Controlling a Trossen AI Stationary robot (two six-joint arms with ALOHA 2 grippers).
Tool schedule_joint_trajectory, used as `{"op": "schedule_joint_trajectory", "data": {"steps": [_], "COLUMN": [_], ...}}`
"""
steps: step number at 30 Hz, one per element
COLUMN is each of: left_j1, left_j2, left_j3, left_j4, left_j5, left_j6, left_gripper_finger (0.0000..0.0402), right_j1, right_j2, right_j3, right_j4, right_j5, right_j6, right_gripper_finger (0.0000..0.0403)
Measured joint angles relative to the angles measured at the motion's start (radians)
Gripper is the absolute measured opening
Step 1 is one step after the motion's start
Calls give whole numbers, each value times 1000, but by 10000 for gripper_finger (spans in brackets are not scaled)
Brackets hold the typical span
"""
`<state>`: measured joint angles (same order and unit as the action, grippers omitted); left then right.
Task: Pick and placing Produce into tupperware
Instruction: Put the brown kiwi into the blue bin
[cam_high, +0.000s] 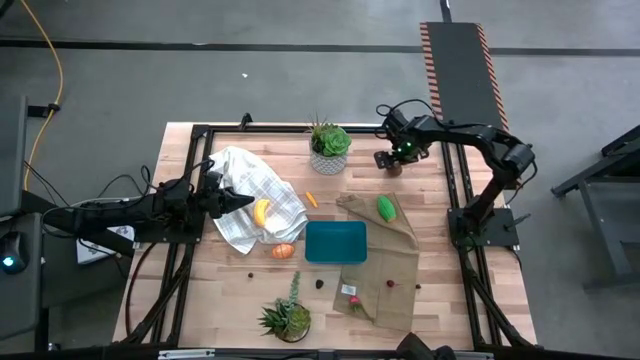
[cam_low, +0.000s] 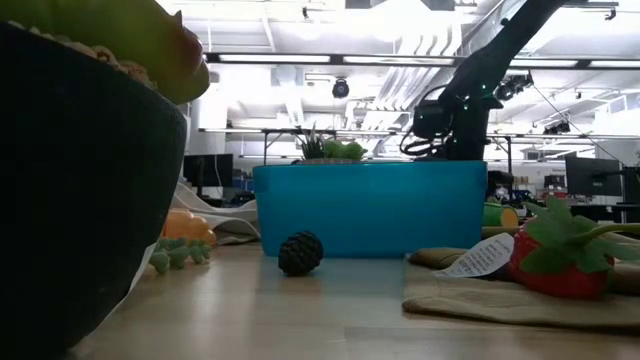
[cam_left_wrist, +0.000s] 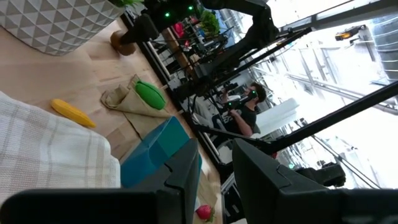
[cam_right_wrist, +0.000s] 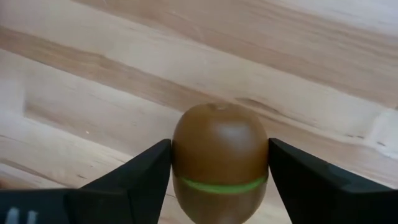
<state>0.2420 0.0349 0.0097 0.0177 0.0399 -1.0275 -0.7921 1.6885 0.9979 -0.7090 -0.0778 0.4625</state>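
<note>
From above, the teal tupperware (cam_high: 336, 242) sits mid-table and empty. The right gripper (cam_high: 388, 160) is well beyond it, toward the far right corner, down over the brown kiwi (cam_high: 389, 166). The left gripper (cam_high: 236, 201) waits over the white cloth (cam_high: 255, 196), left of the tupperware, near the yellow banana (cam_high: 262, 211).

Table level: the tupperware (cam_low: 370, 208) fills the middle, the right arm (cam_low: 470, 90) dark behind it; the kiwi is hidden.

Left wrist: its fingers (cam_left_wrist: 186, 171) show a narrow gap with nothing between them; the small yellow-orange piece and the green piece (cam_left_wrist: 150, 95) lie ahead.

Right wrist, and here's the key: the kiwi (cam_right_wrist: 220, 162) stands squarely between the fingers (cam_right_wrist: 146, 171), jaws apart, one at each flank, long axis running along them. Not visibly clamped yet; closing looks like the next call.
</note>
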Motion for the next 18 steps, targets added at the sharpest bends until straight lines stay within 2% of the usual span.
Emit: {"op": "schedule_joint_trajectory", "data": {"steps": [18], "left_j1": [0], "left_j2": [0], "left_j3": [0], "left_j4": [-1], "left_j5": [0], "left_j6": [0], "left_gripper_finger": [88], "right_j1": [6], "right_j2": [28], "right_j3": [0], "right_j4": [-65], "right_j5": [6], "right_j6": [-8], "right_gripper_finger": [266]}}
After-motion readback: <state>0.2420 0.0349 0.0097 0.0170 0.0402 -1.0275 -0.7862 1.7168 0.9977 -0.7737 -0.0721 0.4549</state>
